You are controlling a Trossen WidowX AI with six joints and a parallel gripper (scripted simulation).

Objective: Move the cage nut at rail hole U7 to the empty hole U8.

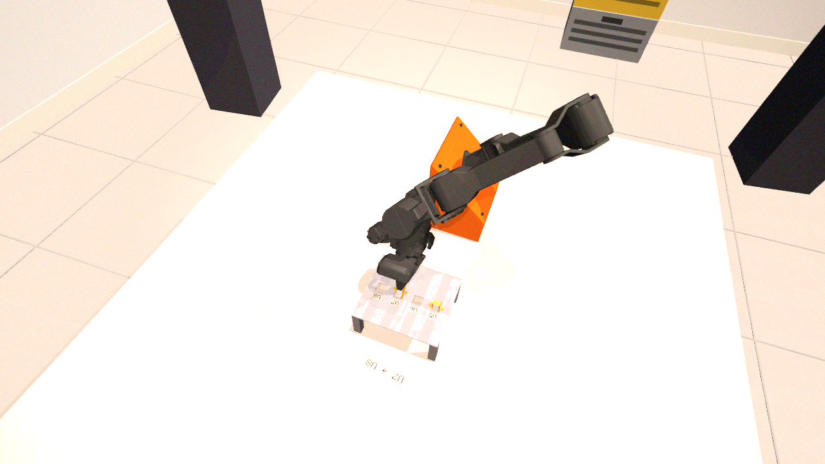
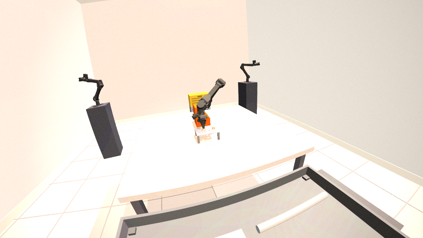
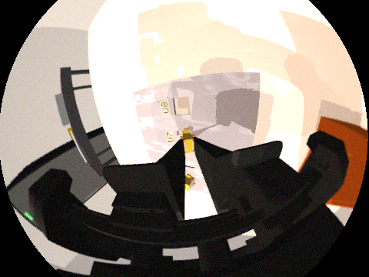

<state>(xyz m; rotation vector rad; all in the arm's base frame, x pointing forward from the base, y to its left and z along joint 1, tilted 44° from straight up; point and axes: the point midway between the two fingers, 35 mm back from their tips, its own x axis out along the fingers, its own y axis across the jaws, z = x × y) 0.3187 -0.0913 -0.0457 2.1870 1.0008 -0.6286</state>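
At rail hole U7, the tool (image 1: pixel 401 286) (image 2: pixel 203 128) (image 3: pixel 188 143) grips the cage nut (image 1: pixel 401 292) (image 3: pixel 188 145).

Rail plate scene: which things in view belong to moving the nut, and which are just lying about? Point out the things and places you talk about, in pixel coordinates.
For the job:
- end effector (image 1: pixel 401 285) (image 2: pixel 203 127) (image 3: pixel 189 141)
- gripped cage nut (image 3: pixel 188 145)
- rail plate (image 1: pixel 397 320) (image 3: pixel 238 82)
- empty hole U8 (image 1: pixel 381 287) (image 3: pixel 182 105)

Just about:
- white rod (image 2: pixel 291 212)
- yellow-and-grey cabinet (image 1: pixel 610 34) (image 2: pixel 197 96)

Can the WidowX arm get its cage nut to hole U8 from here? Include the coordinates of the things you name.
Probably yes: the gripper (image 1: pixel 401 286) (image 2: pixel 203 128) (image 3: pixel 189 143) is shut on the U7 cage nut (image 3: pixel 188 145), and hole U8 (image 1: pixel 381 287) (image 3: pixel 182 105) is empty alongside, though whether the wings are free is hidden.
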